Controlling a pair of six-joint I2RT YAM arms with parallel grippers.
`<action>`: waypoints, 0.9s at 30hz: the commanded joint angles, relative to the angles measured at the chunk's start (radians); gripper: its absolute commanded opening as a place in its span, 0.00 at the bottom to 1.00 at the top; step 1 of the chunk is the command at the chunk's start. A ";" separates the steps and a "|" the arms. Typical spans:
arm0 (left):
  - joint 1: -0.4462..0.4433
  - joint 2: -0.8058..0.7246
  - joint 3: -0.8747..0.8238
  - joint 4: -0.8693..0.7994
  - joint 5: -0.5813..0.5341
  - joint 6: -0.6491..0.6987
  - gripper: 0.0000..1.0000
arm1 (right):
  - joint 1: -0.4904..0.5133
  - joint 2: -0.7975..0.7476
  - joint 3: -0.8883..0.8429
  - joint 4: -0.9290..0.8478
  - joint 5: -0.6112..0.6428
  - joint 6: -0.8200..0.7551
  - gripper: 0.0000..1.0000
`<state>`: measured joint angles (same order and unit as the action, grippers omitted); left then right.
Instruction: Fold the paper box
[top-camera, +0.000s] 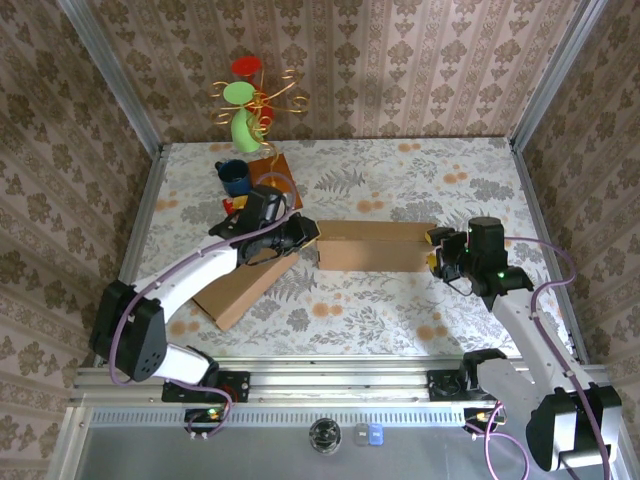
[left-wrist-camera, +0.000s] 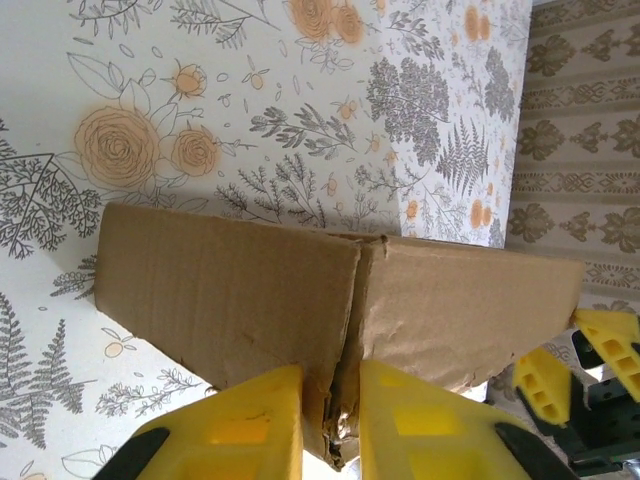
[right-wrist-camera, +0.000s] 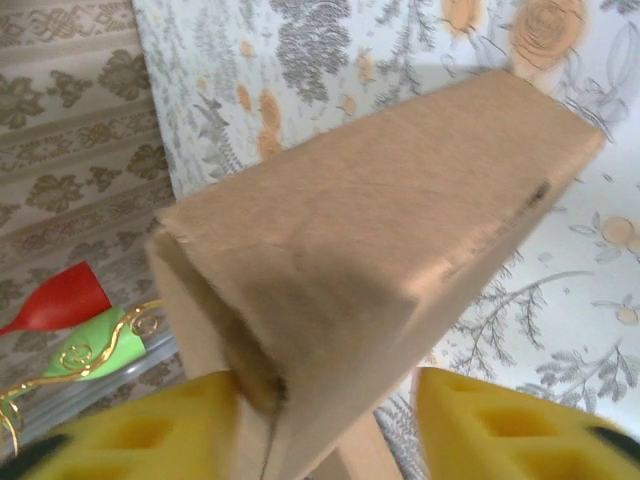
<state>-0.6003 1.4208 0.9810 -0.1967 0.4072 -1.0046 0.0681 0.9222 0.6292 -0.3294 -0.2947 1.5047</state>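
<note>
The paper box (top-camera: 370, 248) is brown cardboard, partly flattened, running left to right across the middle of the table. My left gripper (top-camera: 305, 238) is at the crease where its two panels meet. In the left wrist view the yellow fingers (left-wrist-camera: 250, 420) are shut on that creased cardboard edge (left-wrist-camera: 340, 400), with the box (left-wrist-camera: 230, 300) spreading out above them. My right gripper (top-camera: 437, 255) is at the box's right end. In the right wrist view it (right-wrist-camera: 325, 385) stands open around the box end (right-wrist-camera: 380, 250); the left finger touches the cardboard and the right finger (right-wrist-camera: 480, 420) is clear of it.
A blue mug (top-camera: 235, 178) and a brown board (top-camera: 277, 175) sit at the back left, behind the left gripper. A gold wire stand with red and green pieces (top-camera: 250, 95) rises against the back wall. Patterned walls close in the table on three sides.
</note>
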 joint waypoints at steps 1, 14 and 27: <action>-0.026 -0.003 -0.053 -0.007 -0.049 0.055 0.19 | 0.005 -0.047 -0.034 -0.009 0.003 0.022 0.74; -0.118 -0.048 -0.190 0.149 -0.131 0.104 0.16 | 0.010 -0.096 -0.149 0.232 -0.006 0.087 0.98; -0.146 -0.081 -0.240 0.222 -0.104 0.202 0.13 | 0.007 -0.159 -0.319 0.463 -0.016 0.104 0.92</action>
<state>-0.7391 1.3243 0.7818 0.0849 0.3016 -0.8494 0.0750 0.7677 0.3485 0.0177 -0.3195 1.5837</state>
